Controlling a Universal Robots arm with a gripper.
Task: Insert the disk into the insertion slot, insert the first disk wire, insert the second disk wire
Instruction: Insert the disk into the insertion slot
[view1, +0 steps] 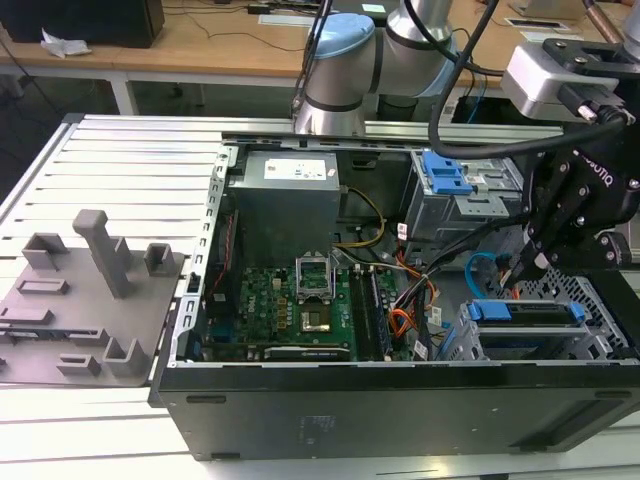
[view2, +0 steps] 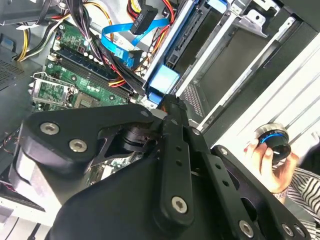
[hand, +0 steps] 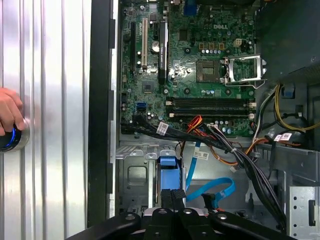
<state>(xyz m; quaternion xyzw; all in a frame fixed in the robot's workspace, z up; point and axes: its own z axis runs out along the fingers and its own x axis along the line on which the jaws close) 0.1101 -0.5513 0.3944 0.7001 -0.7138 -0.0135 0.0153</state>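
The disk (view1: 527, 312), in its bright blue carrier, lies inside the insertion slot (view1: 600, 300), a silver perforated cage at the case's front on the exterior view's right. My gripper (view1: 522, 268) hangs just above the disk's blue end (hand: 168, 169), fingers (hand: 172, 199) pressed together with nothing seen between them. The blue end (view2: 162, 80) lies just past the fingertip in the second wrist view. The second disk wire (hand: 212, 190), a flat light-blue cable (view2: 125, 31), loops beside the disk; its black plug (view2: 142, 20) hangs loose. The first disk wire is lost among red, orange and black wires (hand: 200, 122).
A taller grey cage with a blue latch (view1: 445, 175) stands behind the slot. The motherboard (view1: 300, 300) and power supply (view1: 285, 195) take up the case's middle. A grey fixture tray (view1: 80, 300) lies outside the case. A person's hand (view2: 262, 160) rests on a blue-lit knob (view2: 274, 140).
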